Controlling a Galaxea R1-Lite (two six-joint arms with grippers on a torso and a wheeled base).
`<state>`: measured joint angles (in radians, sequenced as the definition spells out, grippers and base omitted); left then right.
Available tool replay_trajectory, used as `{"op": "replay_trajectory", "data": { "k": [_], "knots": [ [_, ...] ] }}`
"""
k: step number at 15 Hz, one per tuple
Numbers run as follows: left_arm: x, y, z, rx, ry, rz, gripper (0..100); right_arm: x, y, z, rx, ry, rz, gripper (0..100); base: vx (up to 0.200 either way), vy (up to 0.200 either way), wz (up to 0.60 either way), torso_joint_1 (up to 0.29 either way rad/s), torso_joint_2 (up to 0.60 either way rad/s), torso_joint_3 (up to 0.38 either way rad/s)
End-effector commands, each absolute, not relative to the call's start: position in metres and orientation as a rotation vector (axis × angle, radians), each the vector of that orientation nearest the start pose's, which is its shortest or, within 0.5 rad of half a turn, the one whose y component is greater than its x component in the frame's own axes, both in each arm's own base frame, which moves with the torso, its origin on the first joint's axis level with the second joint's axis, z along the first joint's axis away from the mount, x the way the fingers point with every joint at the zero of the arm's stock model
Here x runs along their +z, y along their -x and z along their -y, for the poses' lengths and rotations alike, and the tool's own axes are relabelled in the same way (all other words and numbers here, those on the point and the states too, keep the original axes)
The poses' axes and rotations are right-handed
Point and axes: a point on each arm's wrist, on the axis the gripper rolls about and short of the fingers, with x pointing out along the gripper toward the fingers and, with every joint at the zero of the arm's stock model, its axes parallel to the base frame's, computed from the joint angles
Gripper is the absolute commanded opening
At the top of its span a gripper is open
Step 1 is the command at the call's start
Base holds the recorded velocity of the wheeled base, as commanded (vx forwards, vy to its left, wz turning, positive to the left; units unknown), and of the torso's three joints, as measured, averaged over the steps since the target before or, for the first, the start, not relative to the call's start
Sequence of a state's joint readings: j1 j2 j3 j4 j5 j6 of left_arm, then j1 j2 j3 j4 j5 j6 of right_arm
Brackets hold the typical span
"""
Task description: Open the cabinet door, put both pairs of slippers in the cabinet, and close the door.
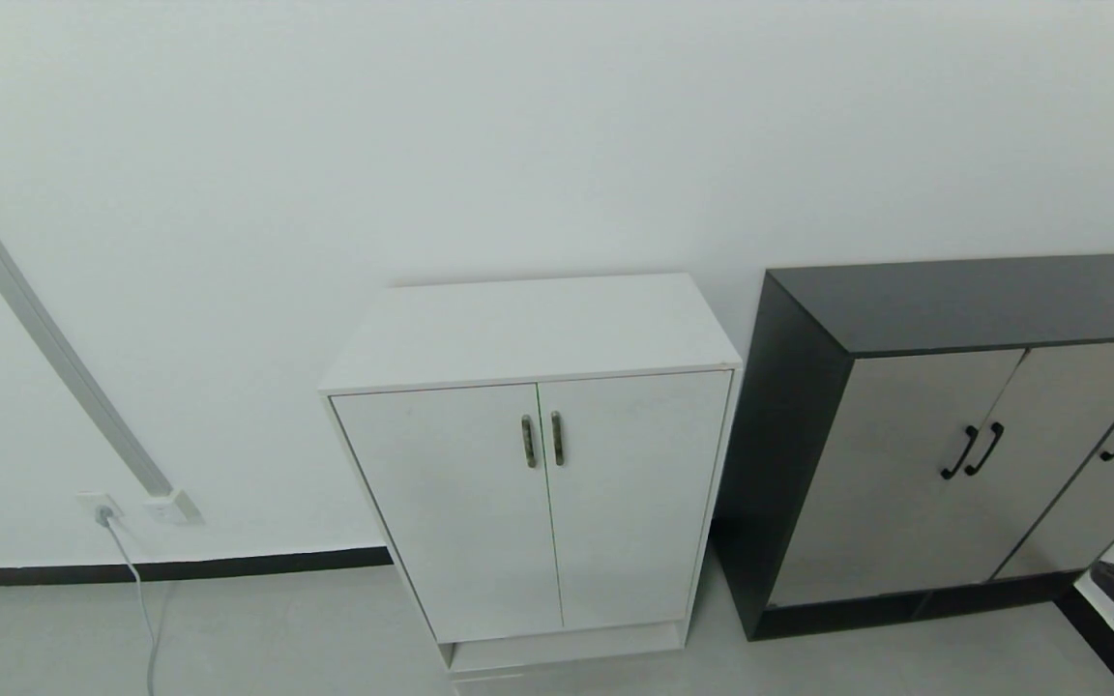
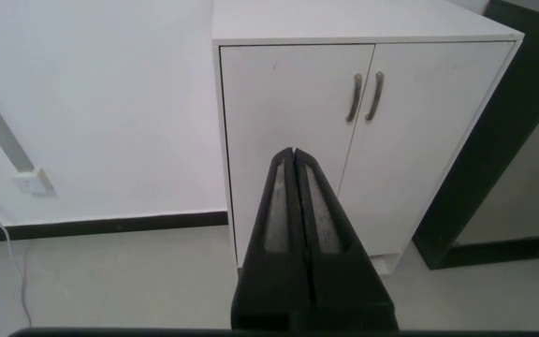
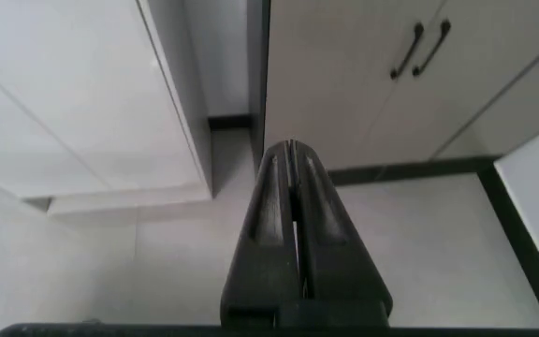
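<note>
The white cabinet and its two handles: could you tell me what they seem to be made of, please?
The white cabinet looks like laminated board, matt white: flat, even panels with crisp square edges. Its handles seem to be brushed metal, dull grey-bronze with a faint sheen; coated plastic is possible.

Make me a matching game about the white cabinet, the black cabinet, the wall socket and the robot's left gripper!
Things:
1. white cabinet
2. black cabinet
3. wall socket
4. left gripper

Clues:
A. shut tight, holding nothing
B. dark top, standing on the right
C. low on the wall, left of both cabinets
D. white, standing in the middle

Pairs: 1-D, 2-B, 3-C, 4-A
</note>
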<state>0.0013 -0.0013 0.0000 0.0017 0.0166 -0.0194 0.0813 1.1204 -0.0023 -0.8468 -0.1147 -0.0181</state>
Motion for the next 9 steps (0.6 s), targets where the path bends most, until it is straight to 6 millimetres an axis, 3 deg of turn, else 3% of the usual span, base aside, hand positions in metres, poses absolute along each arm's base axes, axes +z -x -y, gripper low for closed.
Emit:
{"op": "replay_trajectory", "data": {
  "k": [1,5,9],
  "knots": [
    [0.075,0.023,0.0,0.018,0.02,-0.001,0,0.122,-0.072,-0.004,-0.009,0.035,-0.214,0,0.0,0.0,0.0,0.0,0.0,0.0],
    [0.075,0.023,0.0,0.018,0.02,-0.001,0,0.102,-0.024,-0.002,0.103,0.028,-0.284,0,0.0,0.0,0.0,0.0,0.0,0.0],
    [0.075,0.023,0.0,0.018,0.02,-0.001,0,0.093,-0.01,-0.002,0.146,0.026,-0.279,0,0.0,0.0,0.0,0.0,0.0,0.0]
  ]
}}
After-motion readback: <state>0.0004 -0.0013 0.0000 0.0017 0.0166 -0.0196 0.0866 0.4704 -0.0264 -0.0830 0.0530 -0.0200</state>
